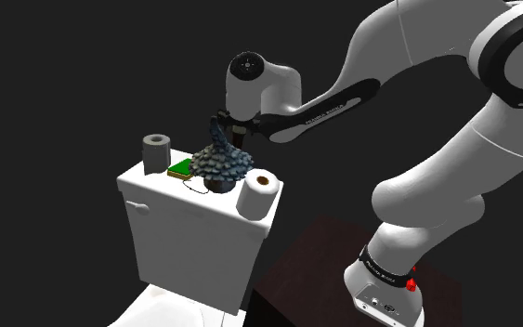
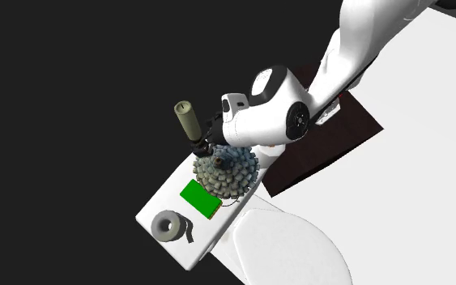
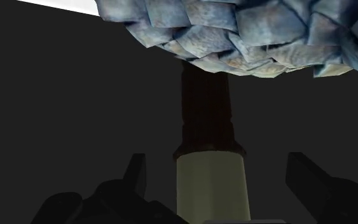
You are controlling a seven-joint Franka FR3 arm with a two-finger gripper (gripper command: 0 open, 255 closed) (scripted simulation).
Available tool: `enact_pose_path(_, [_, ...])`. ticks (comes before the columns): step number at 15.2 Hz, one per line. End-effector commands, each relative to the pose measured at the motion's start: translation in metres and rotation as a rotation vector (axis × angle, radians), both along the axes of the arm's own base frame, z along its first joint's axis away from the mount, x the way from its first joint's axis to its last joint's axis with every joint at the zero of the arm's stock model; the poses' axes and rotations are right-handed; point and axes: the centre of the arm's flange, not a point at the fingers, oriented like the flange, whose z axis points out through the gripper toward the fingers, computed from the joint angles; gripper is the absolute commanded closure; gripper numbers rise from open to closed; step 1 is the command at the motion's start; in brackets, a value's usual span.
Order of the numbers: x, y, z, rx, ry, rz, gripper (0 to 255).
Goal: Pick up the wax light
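candle (image 2: 187,121) at tank (image 2: 160,207) edge, beside plant (image 2: 226,172)

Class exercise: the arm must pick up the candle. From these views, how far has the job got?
Done: the gripper is at the candle, beside the scaly blue-grey plant. In hand: its fingers stand open either side of the candle, gaps showing in the wrist view, so no grip yet. Left: closing on it and lifting it.
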Motion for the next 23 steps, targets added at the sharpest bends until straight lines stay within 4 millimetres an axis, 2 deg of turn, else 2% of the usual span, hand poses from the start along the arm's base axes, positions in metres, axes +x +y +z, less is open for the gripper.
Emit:
enact_pose_path(1, [0.000, 0.000, -0.009, 0.000, -0.001, 0.000, 0])
enact_pose_path(2, [0.000, 0.000, -0.009, 0.000, -0.001, 0.000, 0])
enact_pose_path(3, [0.000, 0.000, -0.009, 0.000, -0.001, 0.000, 255])
enact_pose_path(12, [0.000, 0.000, -0.009, 0.000, -0.001, 0.000, 255])
enact_pose_path(23, [0.000, 0.000, 0.049, 0.000, -0.001, 0.000, 255])
